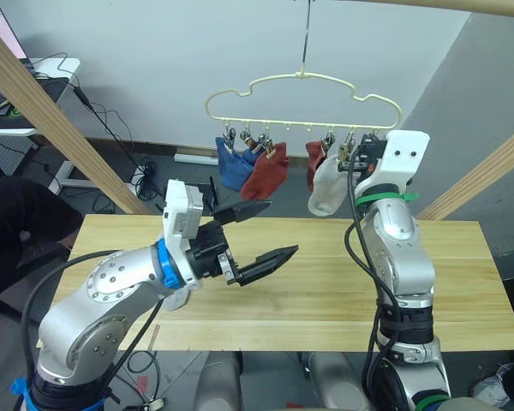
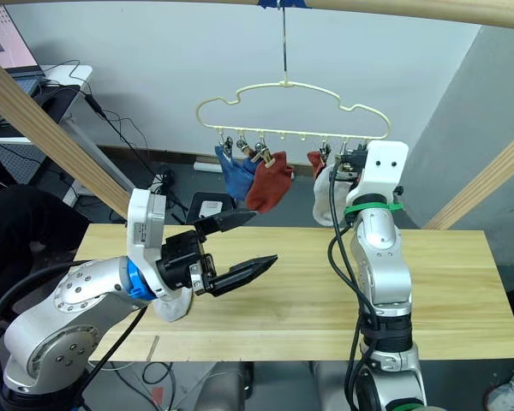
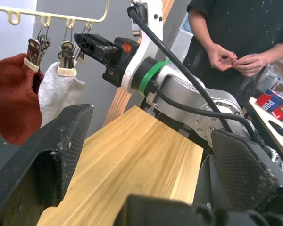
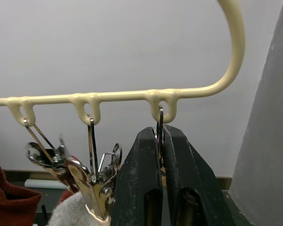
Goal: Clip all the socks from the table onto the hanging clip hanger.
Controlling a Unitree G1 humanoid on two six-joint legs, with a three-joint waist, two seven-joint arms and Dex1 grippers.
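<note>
The cream clip hanger point(image 1: 304, 81) hangs from a hook above the table's far edge. Clipped to it are a blue sock point(image 1: 232, 164), a rust red sock point(image 1: 266, 175), a second red sock point(image 1: 314, 163) and a light grey sock point(image 1: 327, 193). My right gripper point(image 4: 161, 134) is raised to the hanger's right end, shut on the wire of a silver clip point(image 4: 160, 123). Over the table point(image 1: 325, 282), my left gripper point(image 1: 283, 227) stands open with nothing between its fingers. Another light grey sock point(image 1: 178, 298) lies on the table, mostly hidden under my left forearm.
Slanted wooden poles of the frame stand at the left point(image 1: 51, 120) and right point(image 1: 488, 171). A person point(image 3: 236, 42) stands beyond the table's right end, hands together. A desk with cables point(image 1: 43, 77) is at the back left.
</note>
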